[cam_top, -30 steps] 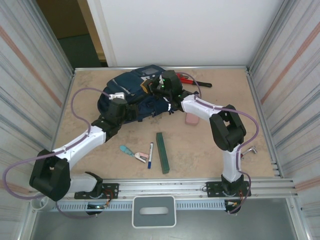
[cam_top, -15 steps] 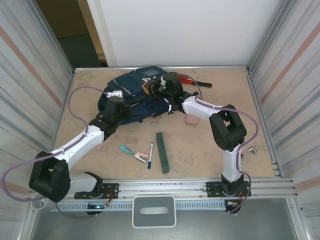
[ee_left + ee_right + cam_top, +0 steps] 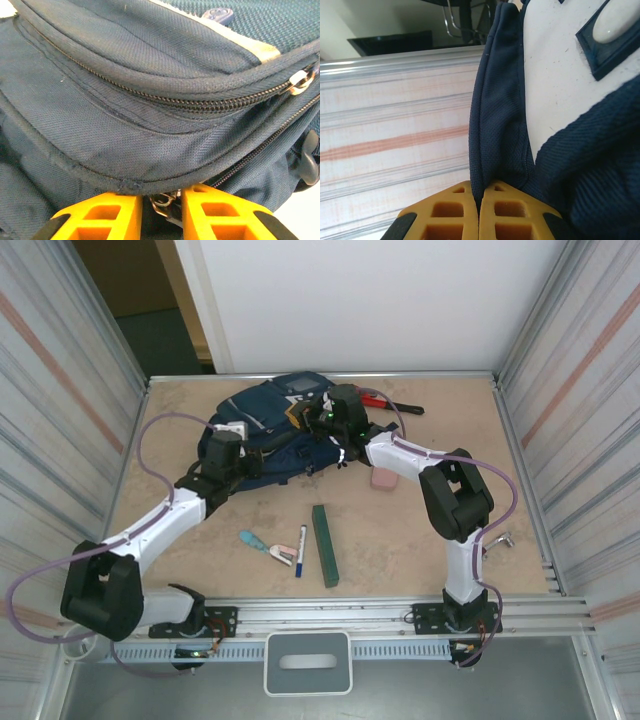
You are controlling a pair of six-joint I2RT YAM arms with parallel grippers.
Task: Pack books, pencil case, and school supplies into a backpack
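**Left claw.** In the top view the left arm reaches toward 1 to 2 o'clock, with its wrist at the 9 o'clock edge of the backpack (image 3: 268, 425). In the left wrist view the left claw (image 3: 161, 201) sits against a seam of the navy fabric. Its orange fingers (image 3: 102, 216) stand a narrow gap apart, and a metal zipper pull (image 3: 164, 205) lies between them. It cannot be determined whether the fingers clamp the pull.

**Backpack.** The backpack lies at 11 o'clock from the centre of the tabletop (image 3: 455, 435), close to the far edge.

**Loose items.**
- The teal-and-pink stapler-like item (image 3: 256, 542) lies at 8 o'clock from centre, apart from the backpack.
- The marker pen (image 3: 300, 549) lies just beside it, at its 3 o'clock, aligned roughly 12 to 6.
- The slim green book (image 3: 325, 545) lies just beside the marker, at 6 o'clock from centre. Its long axis runs nearly 12 to 6.

**Right claw.** The right arm bends back toward 10 o'clock and meets the backpack at its 3 o'clock edge. In the right wrist view the right claw (image 3: 479, 194) is pressed together, pinching a fold of the backpack's navy fabric between its orange fingers.

**Right side.**
- The pink pencil case (image 3: 383, 480) lies at 3 o'clock from centre, just beside the right forearm.
- A red-handled tool (image 3: 384, 400) lies at 1 o'clock, near the far edge.
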